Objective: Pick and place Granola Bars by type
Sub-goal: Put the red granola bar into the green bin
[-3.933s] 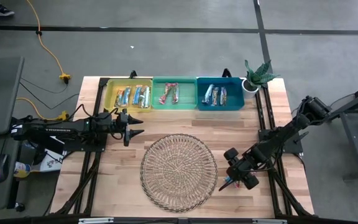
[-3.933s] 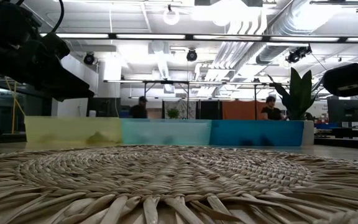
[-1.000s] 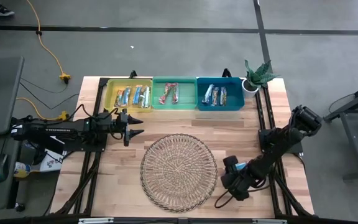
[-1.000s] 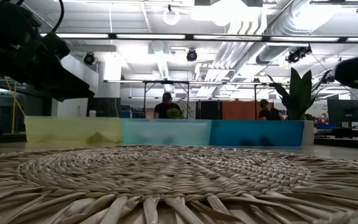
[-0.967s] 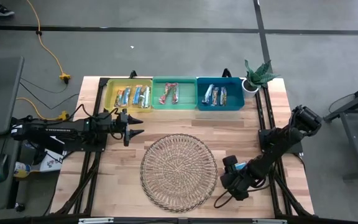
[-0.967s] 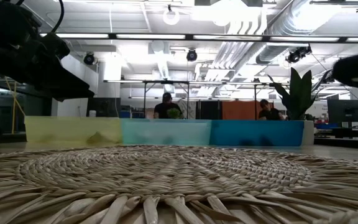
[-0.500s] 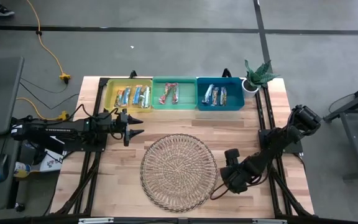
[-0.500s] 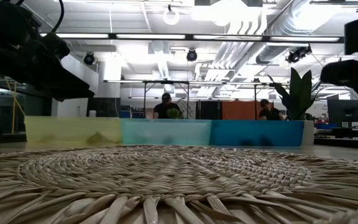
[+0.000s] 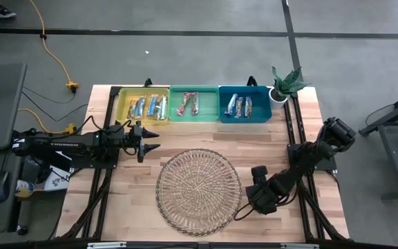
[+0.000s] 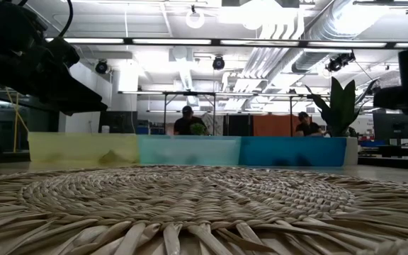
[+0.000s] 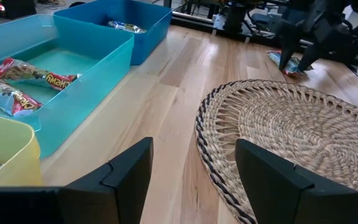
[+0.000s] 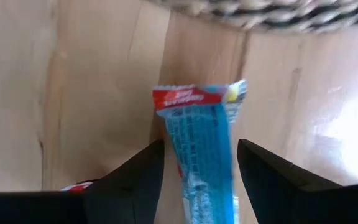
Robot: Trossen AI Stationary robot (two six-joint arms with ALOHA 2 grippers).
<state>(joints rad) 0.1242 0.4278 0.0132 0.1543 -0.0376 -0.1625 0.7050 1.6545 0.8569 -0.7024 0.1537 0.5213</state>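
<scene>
The right hand [image 9: 257, 200] is hanging low over the counter [image 9: 296, 138], just off the wicker tray [image 9: 199, 191], and its fingers [image 12: 129, 180] are standing spread on either side of a blue granola bar [image 12: 202, 146] with a red end. The bar is lying flat on the wood between them — whether the fingers are touching the wrapper I cannot tell. Just beyond the bar's red end, the tray's woven rim is showing.

Across the tray, the left hand [image 9: 150, 140] is hovering above the counter with its fingers [image 11: 120, 177] apart and nothing between them. It is pointing toward the tray, which lies ahead of it and slightly to one side.

Past the left hand, along the counter's far edge, three bins are sitting side by side. The yellow bin [image 9: 121, 111] is holding silvery-blue bars [image 9: 148, 106], the green bin [image 9: 173, 114] red and pink bars [image 9: 188, 104], the blue bin [image 9: 262, 114] blue ones [image 9: 240, 106].

Beside the blue bin a small potted plant [image 9: 284, 84] is standing at the counter's corner. In the room behind — two people [image 10: 188, 121].
</scene>
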